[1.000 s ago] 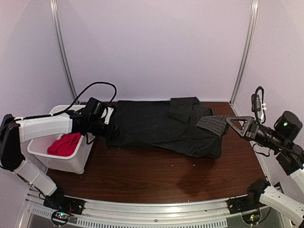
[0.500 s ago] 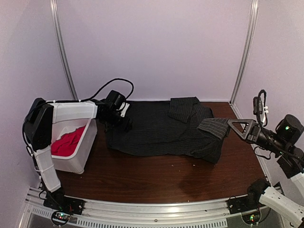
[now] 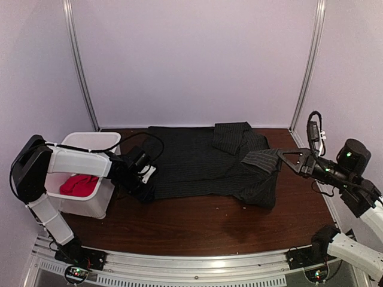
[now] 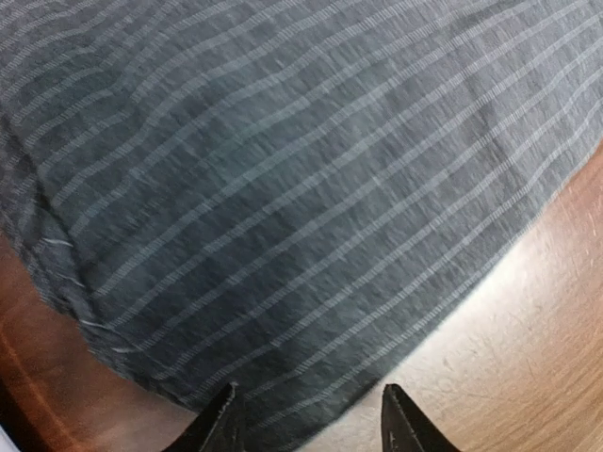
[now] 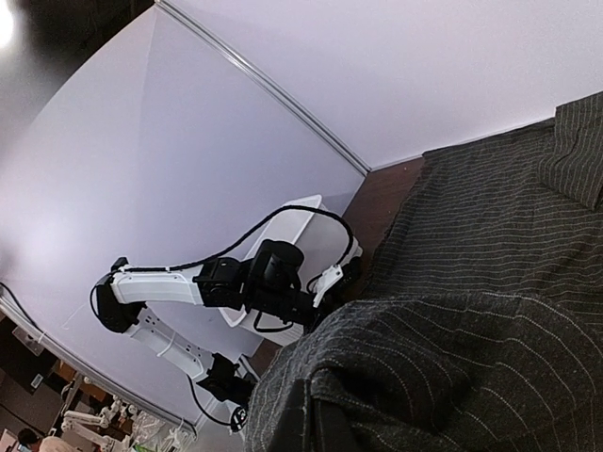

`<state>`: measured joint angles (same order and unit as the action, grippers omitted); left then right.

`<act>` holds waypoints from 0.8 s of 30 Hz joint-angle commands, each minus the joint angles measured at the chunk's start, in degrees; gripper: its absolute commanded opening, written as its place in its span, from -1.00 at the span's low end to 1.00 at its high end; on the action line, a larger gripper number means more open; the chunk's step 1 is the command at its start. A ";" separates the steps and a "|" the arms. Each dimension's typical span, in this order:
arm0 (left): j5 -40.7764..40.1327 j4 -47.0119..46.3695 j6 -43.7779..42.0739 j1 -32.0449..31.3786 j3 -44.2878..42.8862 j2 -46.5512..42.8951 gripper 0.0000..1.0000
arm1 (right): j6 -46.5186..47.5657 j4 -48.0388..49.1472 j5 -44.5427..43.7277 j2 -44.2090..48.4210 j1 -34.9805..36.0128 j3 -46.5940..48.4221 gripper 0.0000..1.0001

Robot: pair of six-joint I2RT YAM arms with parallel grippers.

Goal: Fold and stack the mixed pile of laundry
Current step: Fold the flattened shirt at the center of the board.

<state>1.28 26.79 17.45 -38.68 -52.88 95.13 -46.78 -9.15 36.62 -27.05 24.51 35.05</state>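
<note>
The dark pinstriped shirt [image 3: 191, 161] lies spread across the back of the brown table [image 3: 197, 224]. My left gripper [image 3: 145, 182] is low at its near-left corner. In the left wrist view that gripper [image 4: 311, 419] is open, its fingertips [image 4: 224, 419] straddling the shirt's hem [image 4: 283, 188] just above the wood. My right gripper [image 3: 279, 159] is shut on the shirt's right edge and holds a fold of it raised off the table. In the right wrist view the striped cloth [image 5: 490, 282] drapes over that gripper [image 5: 316, 424]. The red T-shirt [image 3: 78, 184] sits in the bin.
A white plastic bin [image 3: 96, 141] stands at the left edge of the table, right beside my left arm. Metal frame posts [image 3: 81, 66] rise at the back corners against pale walls. A black cable [image 3: 152, 139] loops over the left wrist.
My left gripper swung from above the shirt's left side down to its near-left corner, and its jaws narrowed. My right gripper carried the raised fold slightly leftward.
</note>
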 commanded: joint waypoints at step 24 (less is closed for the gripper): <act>34.08 -36.40 5.49 -11.03 0.85 -14.96 0.56 | 12.19 29.35 -18.70 -29.13 30.07 0.29 -1.00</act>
<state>24.56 1.48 21.19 -46.02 -51.22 81.65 -40.07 18.76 23.24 -55.64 52.71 32.86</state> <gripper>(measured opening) 0.763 0.007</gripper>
